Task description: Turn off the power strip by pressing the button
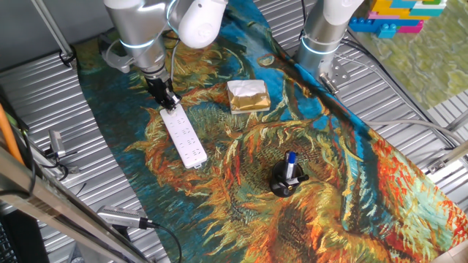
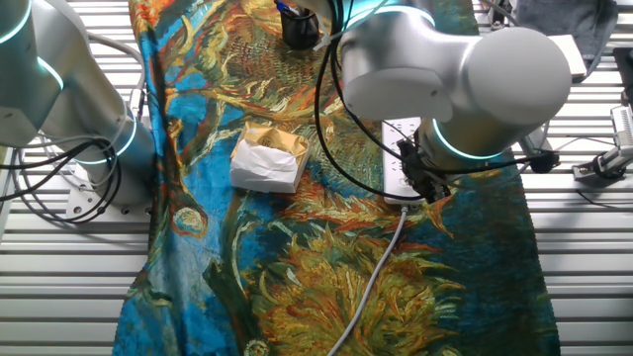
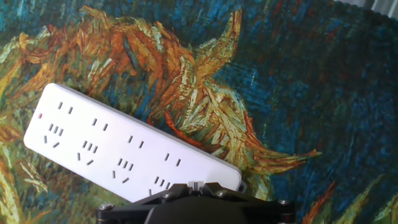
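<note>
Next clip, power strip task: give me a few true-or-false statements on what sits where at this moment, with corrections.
1. The gripper is over one end of the power strip. True.
2. The gold foil-wrapped block lies on top of the power strip. False: it lies apart from it on the painted cloth.
3. A blue-capped pen stands in the black holder. True.
4. The power strip has plugs in its sockets. False: the sockets that show in the hand view are empty.

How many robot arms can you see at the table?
2. One arm reaches down over the end of the white power strip. The other arm stands at the table's far edge, by the toy bricks. More may be out of view.
</note>
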Action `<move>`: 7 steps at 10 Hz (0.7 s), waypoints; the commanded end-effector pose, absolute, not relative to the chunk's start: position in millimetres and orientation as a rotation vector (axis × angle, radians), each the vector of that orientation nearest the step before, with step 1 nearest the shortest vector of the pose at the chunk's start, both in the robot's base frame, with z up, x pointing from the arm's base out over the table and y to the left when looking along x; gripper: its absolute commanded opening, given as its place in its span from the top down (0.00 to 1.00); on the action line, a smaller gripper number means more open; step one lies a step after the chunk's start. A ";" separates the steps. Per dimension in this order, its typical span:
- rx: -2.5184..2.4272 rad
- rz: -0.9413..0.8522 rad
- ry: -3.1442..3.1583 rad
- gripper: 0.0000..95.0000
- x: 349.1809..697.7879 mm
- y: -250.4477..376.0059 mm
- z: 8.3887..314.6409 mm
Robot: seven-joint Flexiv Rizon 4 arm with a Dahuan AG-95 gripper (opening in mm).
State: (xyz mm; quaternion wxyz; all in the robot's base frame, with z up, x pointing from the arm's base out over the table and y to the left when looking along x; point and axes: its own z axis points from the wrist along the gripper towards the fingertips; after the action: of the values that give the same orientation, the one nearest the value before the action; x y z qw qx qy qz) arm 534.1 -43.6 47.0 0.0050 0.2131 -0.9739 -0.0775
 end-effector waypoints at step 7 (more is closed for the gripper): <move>0.656 -0.241 -3.044 1.00 534.1 -44.7 46.6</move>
State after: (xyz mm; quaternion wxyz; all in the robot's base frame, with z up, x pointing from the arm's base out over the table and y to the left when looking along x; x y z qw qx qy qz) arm 533.2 -44.4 47.0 0.0098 0.2086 -0.9749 -0.0768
